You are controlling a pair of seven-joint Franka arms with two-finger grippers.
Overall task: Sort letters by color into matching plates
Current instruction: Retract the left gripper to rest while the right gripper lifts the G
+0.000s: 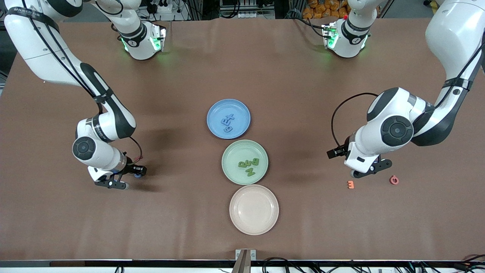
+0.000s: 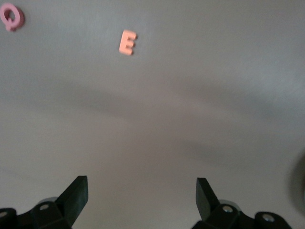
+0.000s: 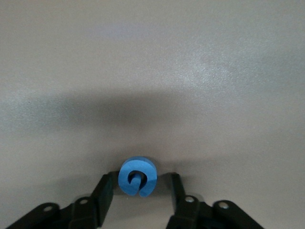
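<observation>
Three blue letters [image 1: 228, 123] in my blue plate [image 1: 216, 127], four green letters [image 1: 249, 165] in the green plate [image 1: 230, 170], cream plate [image 1: 254, 223] bare.

My right gripper [image 3: 138, 190] sits low at the right arm's end of the table [image 1: 242, 68], closing on a round blue letter [image 3: 137, 177], which only its wrist view shows clearly. My left gripper [image 2: 142, 194] hangs with fingers apart at the left arm's end, just beside an orange letter [image 2: 127, 42] and a pink letter [image 2: 12, 17].
</observation>
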